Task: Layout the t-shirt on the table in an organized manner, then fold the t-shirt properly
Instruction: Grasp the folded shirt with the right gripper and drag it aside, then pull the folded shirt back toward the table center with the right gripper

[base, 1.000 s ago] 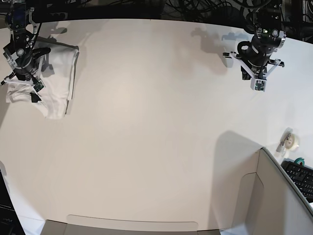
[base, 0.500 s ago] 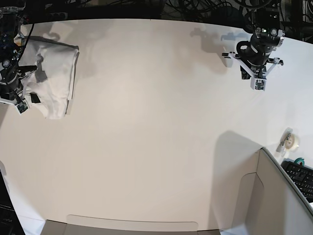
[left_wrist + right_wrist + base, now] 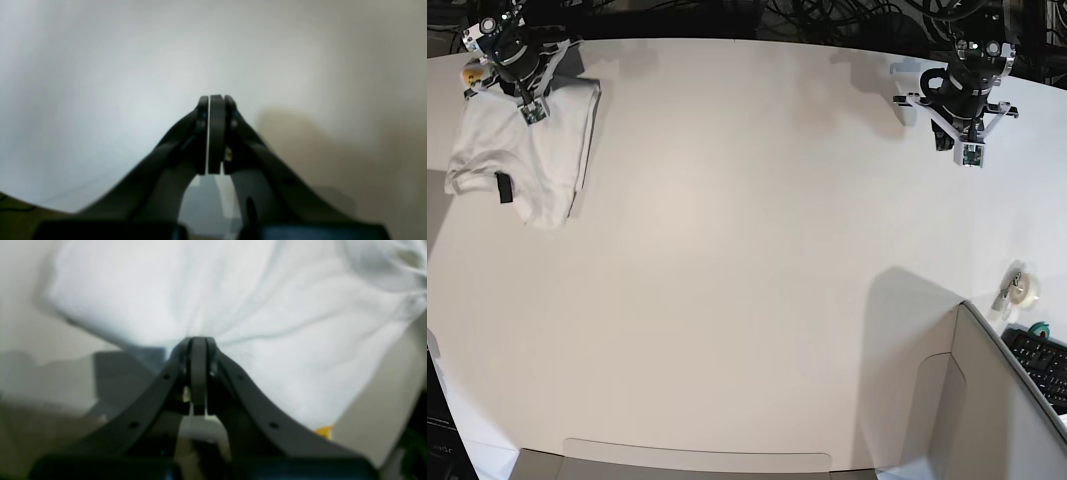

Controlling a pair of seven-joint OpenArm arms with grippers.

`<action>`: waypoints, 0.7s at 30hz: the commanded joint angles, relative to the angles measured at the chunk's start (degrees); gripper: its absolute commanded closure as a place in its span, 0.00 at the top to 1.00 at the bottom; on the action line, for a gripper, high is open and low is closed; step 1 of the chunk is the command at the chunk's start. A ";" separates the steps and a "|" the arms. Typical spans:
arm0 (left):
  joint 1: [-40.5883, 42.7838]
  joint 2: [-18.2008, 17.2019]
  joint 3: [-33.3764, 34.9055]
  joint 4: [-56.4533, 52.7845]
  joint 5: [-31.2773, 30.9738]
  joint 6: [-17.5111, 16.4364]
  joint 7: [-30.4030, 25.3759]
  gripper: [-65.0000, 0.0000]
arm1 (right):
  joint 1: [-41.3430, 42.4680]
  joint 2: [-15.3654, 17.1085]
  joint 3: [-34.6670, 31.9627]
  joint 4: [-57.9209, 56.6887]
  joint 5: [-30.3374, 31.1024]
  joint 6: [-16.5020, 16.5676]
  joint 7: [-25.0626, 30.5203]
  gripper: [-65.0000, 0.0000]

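At about ten o'clock on the large white smooth table (image 3: pixel 747 260), near its far edge, the white cotton t-shirt (image 3: pixel 532 160) is seen bunched and creased, with a small yellow patch showing at its edge. Its fabric lies beneath the closed black right gripper (image 3: pixel 199 340). Toward two o'clock, the black left gripper (image 3: pixel 213 100) is held closed on nothing above bare tabletop.

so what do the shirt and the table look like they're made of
Shirt: soft white woven or knit cloth, probably cotton; it bunches into creases. Table: hard, smooth white top, likely laminate or painted board; flat, with soft shadows and a faint sheen.
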 commanded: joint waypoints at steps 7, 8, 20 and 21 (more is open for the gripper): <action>2.48 -0.21 0.04 1.02 -0.03 -0.15 -2.35 0.00 | -12.08 -2.83 0.34 0.40 3.55 0.05 -1.06 0.00; 2.57 -0.04 0.13 1.02 -0.12 -0.15 -2.35 0.00 | -12.00 -2.57 0.51 0.22 3.38 0.05 -1.06 0.00; 4.59 1.81 0.22 0.93 -0.12 -0.15 -2.26 0.00 | -3.91 4.03 12.65 -1.10 3.38 -0.04 -2.02 0.00; 4.77 1.81 0.22 0.93 -0.12 -0.15 -2.26 0.00 | -2.50 4.38 12.82 -1.62 3.29 -0.04 -3.34 0.00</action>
